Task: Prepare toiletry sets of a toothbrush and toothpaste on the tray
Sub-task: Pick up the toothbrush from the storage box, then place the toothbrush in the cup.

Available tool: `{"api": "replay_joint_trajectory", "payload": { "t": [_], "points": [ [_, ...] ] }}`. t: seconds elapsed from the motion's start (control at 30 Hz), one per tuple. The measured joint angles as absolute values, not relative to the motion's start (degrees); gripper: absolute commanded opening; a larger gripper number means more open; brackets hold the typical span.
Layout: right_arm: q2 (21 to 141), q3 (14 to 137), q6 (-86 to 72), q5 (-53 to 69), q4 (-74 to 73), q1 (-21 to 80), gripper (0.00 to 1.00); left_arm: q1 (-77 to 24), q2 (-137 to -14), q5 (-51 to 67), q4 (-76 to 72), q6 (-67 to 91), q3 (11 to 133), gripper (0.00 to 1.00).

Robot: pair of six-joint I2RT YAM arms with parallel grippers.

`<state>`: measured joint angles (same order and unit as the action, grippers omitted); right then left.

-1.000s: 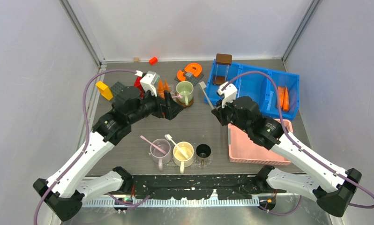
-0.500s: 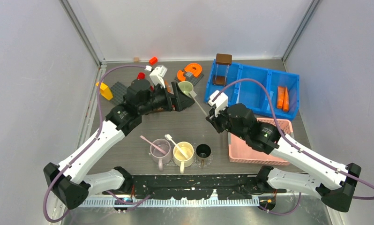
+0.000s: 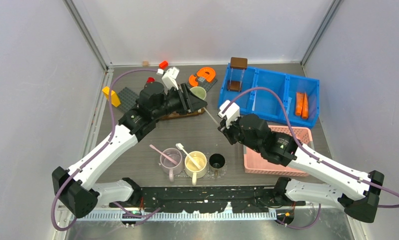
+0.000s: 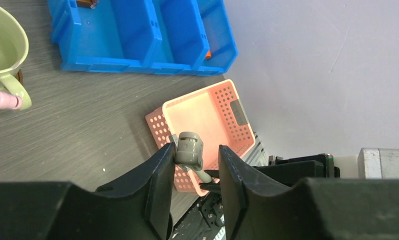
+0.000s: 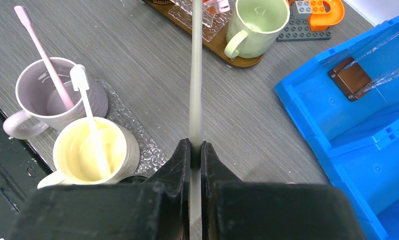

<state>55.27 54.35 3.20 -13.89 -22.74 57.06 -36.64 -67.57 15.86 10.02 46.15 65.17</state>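
One toothbrush (image 5: 195, 75): right gripper (image 5: 195, 150) clamps its handle, left gripper (image 4: 197, 150) brackets its head.

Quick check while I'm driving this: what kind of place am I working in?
Probably a lab test cell, not a bathroom. Plain panel walls box in the table, and the props are staged: a purple mug and toy bricks share it with a blue parts bin.

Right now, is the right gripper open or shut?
Shut: in its wrist view the right gripper has both jaws pressed against the toothbrush shaft, with no gap.
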Motion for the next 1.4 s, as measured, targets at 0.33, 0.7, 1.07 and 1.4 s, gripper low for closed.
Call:
{"api": "replay_joint_trajectory", "payload": {
  "t": [0.33, 0.7, 1.07, 1.4],
  "points": [
    [55.1, 53.5, 3.2, -14.3, -22.5, 57.1, 0.11, -36.5, -68.8, 17.6, 8.8, 48.1, 64.2, 0.00],
    [52.2, 51.3, 2.6, -16.0, -21.7, 57.3, 0.84, -37.1, -66.3, 15.0, 8.4, 46.8, 61.3, 0.00],
    [43.3, 46.6, 1.0, -22.3, -17.3, 57.3, 0.93, -47.4, -57.0, 1.4, 8.0, 38.5, 57.0, 0.00],
    [32.6, 40.9, -1.6, -34.7, -11.1, 57.3, 0.93, -57.3, -53.7, -8.8, 2.6, 31.0, 49.1, 0.00]
  ]
}}
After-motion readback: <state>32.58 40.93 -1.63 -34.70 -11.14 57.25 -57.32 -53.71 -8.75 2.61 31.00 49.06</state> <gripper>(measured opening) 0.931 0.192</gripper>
